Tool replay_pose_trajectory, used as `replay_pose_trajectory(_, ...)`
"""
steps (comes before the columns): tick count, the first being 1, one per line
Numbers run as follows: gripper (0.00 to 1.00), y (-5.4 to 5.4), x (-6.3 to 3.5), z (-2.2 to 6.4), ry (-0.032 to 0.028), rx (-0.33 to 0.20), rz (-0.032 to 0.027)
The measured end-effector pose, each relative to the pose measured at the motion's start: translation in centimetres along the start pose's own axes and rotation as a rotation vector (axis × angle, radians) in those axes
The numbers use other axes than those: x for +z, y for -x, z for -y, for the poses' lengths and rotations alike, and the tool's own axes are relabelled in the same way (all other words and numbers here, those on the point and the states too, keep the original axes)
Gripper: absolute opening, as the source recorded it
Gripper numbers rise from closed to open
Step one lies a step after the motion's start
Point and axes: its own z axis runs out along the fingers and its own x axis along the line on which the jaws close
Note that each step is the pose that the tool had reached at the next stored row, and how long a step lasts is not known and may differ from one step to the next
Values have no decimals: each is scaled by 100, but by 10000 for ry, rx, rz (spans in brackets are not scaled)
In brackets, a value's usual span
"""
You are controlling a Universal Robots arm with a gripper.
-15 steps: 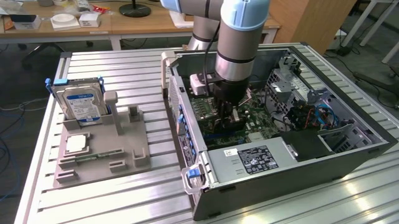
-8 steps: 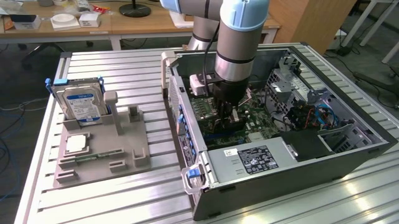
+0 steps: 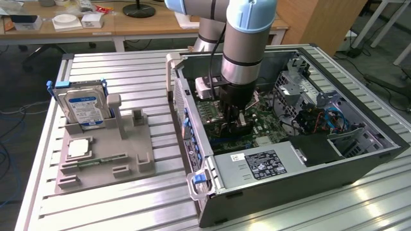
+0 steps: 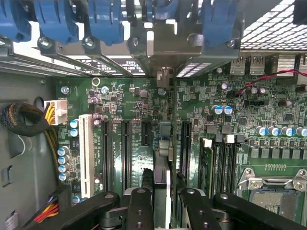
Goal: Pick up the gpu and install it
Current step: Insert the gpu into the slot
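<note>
The gripper (image 4: 165, 211) is clamped on the gpu (image 4: 162, 179), its black fingers (image 4: 140, 208) flanking the thin card, which stands on edge (only its narrow side shows) over the motherboard (image 4: 120, 96), among the long expansion slots (image 4: 125, 153). Beyond it, blue retaining clips (image 4: 103, 19) line the case's rear wall. In the exterior view the arm (image 3: 247, 43) reaches down into the open computer case (image 3: 289, 192). A hard drive (image 3: 83, 107) stands in a grey tray (image 3: 103, 144) on the exterior view's left.

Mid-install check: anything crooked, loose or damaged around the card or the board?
Nothing stands out. The gpu is held edge-on and straight in the claw, parallel to the motherboard slots, and no cable crosses it.
</note>
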Motion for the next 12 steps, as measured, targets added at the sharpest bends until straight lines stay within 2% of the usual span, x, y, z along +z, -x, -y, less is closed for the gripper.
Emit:
replay_pose_trajectory(3,27,0,-24,1,-32,2,7)
replay_pose_trajectory(12,27,-2,-53,3,-45,1,-3)
